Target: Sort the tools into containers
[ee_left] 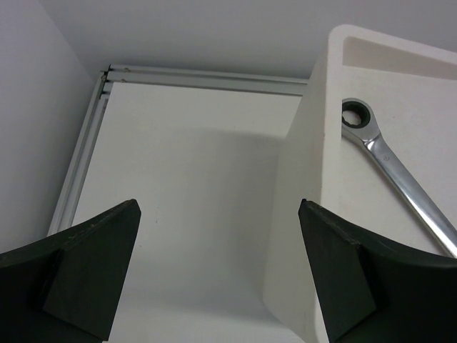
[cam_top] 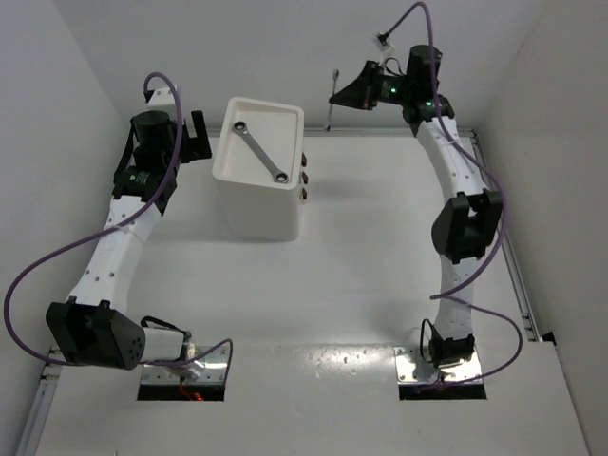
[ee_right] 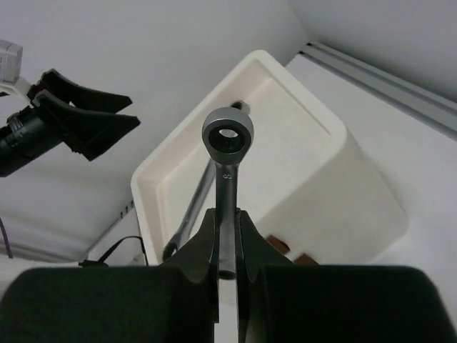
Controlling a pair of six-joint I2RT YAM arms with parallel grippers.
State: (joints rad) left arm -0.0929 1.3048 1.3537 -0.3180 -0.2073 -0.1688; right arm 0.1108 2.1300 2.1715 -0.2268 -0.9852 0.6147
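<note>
The white container (cam_top: 256, 204) stands at the back left, and one silver wrench (cam_top: 261, 150) lies diagonally in its tray top. The left wrist view shows this wrench (ee_left: 391, 171) beside the box's wall (ee_left: 296, 214). My left gripper (cam_top: 199, 133) hovers just left of the box, open and empty (ee_left: 218, 207). High at the back, right of the box, my right gripper (cam_top: 344, 92) is shut on a second wrench (cam_top: 332, 100). That wrench (ee_right: 228, 153) sits crosswise in my right gripper (ee_right: 227, 214), held near its middle. No other tools show.
Dark red-brown drawer knobs (cam_top: 306, 178) line the box's right face. An aluminium rail (cam_top: 399, 135) runs along the table's back edge and another (cam_top: 518, 285) down the right side. White walls close in behind and on both sides.
</note>
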